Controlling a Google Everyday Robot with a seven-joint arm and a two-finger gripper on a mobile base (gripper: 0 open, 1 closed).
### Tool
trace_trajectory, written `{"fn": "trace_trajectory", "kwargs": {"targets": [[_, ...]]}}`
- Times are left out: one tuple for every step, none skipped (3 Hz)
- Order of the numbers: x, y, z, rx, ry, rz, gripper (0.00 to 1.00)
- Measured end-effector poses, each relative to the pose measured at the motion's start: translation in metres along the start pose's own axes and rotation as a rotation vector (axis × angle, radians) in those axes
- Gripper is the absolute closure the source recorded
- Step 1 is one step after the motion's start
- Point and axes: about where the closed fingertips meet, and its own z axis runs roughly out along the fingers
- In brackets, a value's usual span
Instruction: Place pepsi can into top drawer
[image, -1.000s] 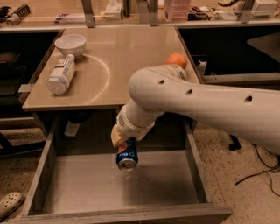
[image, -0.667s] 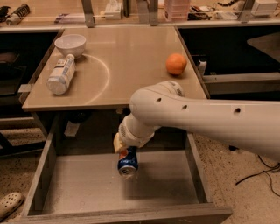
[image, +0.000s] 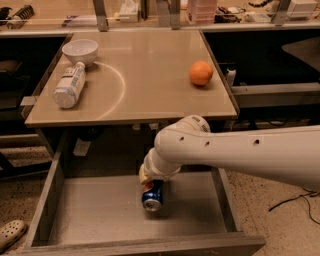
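Bottle (image: 69, 86) lies beside bowl (image: 80, 50) at the table's (image: 150, 95) left; inside the open drawer (image: 47, 200) below, the gripper (image: 149, 183), mostly hidden by the arm (image: 240, 152), meets the tilted can (image: 152, 196), grasp or release indeterminable; orange (image: 201, 73) right.

Glossy blue metal can (image: 152, 196) with a silver end, clasped by the gripper (image: 149, 184) low in the drawer (image: 50, 200), whose walls are matt grey wood grain, floor pale and smooth. Arm (image: 240, 152): smooth white plastic. Table (image: 150, 75) smooth beige; bottle (image: 69, 86) white plastic; bowl (image: 80, 50) glossy white
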Motion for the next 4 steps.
{"fn": "trace_trajectory", "kwargs": {"targets": [[-0.0014, 0.0026, -0.0028, -0.002, -0.003, -0.002, 0.81], [-0.0014, 0.0027, -0.0028, -0.002, -0.003, -0.002, 0.57], [-0.0014, 0.0027, -0.0028, -0.002, -0.003, -0.002, 0.34], [-0.0014, 0.0027, -0.0028, -0.002, -0.003, -0.002, 0.13]]}}
